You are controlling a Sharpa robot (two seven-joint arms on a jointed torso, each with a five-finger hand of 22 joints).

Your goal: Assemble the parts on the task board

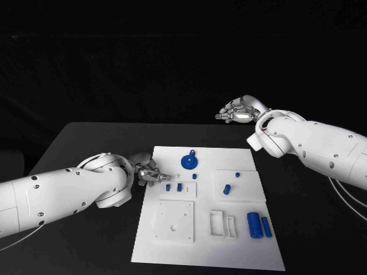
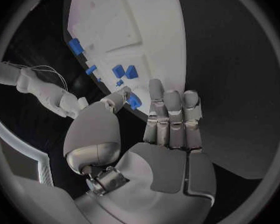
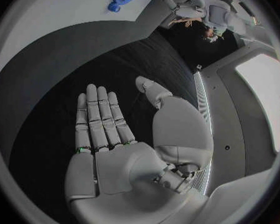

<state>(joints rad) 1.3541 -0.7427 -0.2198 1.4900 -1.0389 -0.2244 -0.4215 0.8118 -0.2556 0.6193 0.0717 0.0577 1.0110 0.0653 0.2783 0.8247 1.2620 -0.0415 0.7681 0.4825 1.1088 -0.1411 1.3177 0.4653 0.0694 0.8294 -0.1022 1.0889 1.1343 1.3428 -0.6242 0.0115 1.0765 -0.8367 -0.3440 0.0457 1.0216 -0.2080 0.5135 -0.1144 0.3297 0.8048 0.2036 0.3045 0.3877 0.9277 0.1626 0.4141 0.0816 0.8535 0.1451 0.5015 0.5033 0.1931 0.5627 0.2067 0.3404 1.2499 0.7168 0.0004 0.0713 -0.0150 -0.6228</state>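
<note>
Your left hand (image 1: 148, 172) sits at the board's 9 o'clock edge, and in the left wrist view the thumb and fingertips are still part open and hold nothing, with the small blue parts lying on the task board (image 1: 241, 252) beyond them. Judge this as the reach for 1 piece, early in the assembly: most parts lie loose. The blue gear (image 1: 187, 160) rests toward 12 o'clock, 2 small blocks (image 1: 174, 187) lie just beside your left fingers, a short peg (image 1: 226, 189) sits near the centre, and 2 blue cylinders (image 1: 258, 224) lie side by side toward 4 o'clock.

Your right hand (image 1: 241, 110) hovers off the board past its 1 o'clock corner, flat, fingers extended, grasping nothing.

Next you need to pinch a part, carry it to its seat and align it before pressing; a thin pinch could let it twist.

No brand, label or writing is readable anywhere.
</note>
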